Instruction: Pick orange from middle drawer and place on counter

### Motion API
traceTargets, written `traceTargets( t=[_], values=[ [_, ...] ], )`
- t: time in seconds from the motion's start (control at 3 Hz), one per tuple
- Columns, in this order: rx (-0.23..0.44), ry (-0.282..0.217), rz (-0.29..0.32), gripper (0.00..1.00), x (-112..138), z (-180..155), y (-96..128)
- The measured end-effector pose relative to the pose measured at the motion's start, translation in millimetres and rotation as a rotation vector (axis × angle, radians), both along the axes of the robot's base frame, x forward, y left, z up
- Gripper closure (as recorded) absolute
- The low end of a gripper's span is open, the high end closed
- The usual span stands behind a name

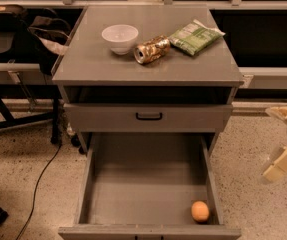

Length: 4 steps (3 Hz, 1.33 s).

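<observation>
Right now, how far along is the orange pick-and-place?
Done: the middle drawer stands pulled out. In hand: nothing; the tool hangs open at the right, outside the drawer. Left: grasp the orange in the drawer's front right corner, set it on the counter.

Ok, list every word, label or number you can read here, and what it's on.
Green snack packet: printing too blurred to read.
Crumpled gold metal can: markings unreadable.
Nothing else bears text; the cream two-finger gripper, open at the right edge, shows none.

Orange [200, 211] in middle drawer [143, 184], pincer [274, 143] off its right.
</observation>
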<state>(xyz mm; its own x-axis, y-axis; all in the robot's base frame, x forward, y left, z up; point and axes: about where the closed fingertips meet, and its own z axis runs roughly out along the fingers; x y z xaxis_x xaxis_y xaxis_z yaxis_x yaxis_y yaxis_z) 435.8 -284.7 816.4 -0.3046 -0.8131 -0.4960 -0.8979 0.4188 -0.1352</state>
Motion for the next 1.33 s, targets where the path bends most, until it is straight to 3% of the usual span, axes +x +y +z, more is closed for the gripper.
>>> traceTargets(
  t=[0.33, 0.67, 1.0, 1.33],
  values=[
    [0.055, -0.009, 0.008, 0.00, -2.7, -24.6, 1.6],
    [0.067, 0.000, 0.003, 0.00, -8.0, -46.4, 8.3],
    [0.032, -0.009, -0.080, 0.00, -13.0, -66.3, 16.0],
    [0.032, -0.009, -0.079, 0.00, -13.2, -65.9, 16.2]
  ],
)
